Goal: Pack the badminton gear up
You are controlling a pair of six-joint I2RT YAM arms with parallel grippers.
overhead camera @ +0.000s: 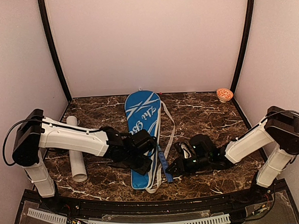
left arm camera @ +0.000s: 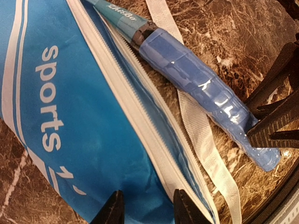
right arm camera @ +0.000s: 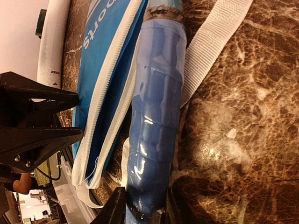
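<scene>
Now, grip: my right gripper [right arm camera: 142, 205] pinches the butt of the racket handle [right arm camera: 156, 116].
Handle's place: just beside the zip edge of the racket cover [left arm camera: 56, 116], lying over the strap [left arm camera: 201, 135].
Long axis: roughly parallel to that edge, shaft pointing toward the cover's far end.
Left gripper [left arm camera: 149, 207]: part spread astride the cover's near end; whether it pinches fabric, I cannot tell.
Nearer arm: right, so I judge the push goes lengthwise into the cover.
</scene>
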